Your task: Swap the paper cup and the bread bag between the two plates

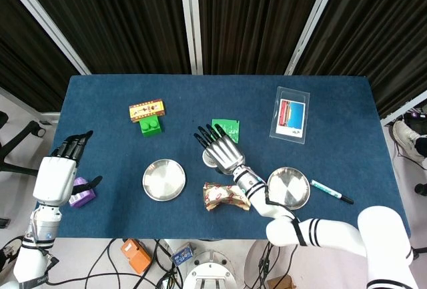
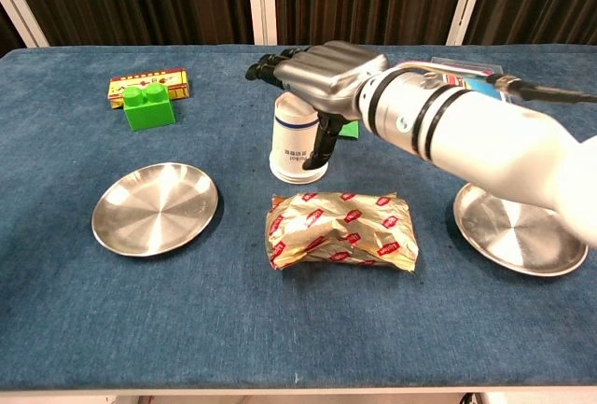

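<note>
The white paper cup [image 2: 297,150] stands upside down on the blue cloth between the two plates, in neither of them. My right hand [image 2: 322,73] hovers palm-down over its top, fingers stretched out to the left and thumb hanging beside the cup's right wall; it grips nothing. In the head view this right hand [image 1: 220,147] hides most of the cup [image 1: 209,160]. The shiny bread bag [image 2: 340,231] lies flat on the cloth in front of the cup. Both the left plate [image 2: 155,208] and the right plate [image 2: 518,231] hold nothing. My left hand [image 1: 57,174] hangs open over the table's left edge.
A green block [image 2: 147,107] and a yellow box [image 2: 147,84] sit at the back left. A green card [image 2: 345,124] lies behind the cup, a sleeved card [image 2: 474,94] at the back right. A marker [image 1: 331,191] lies right of the right plate, a purple object [image 1: 79,193] by my left hand.
</note>
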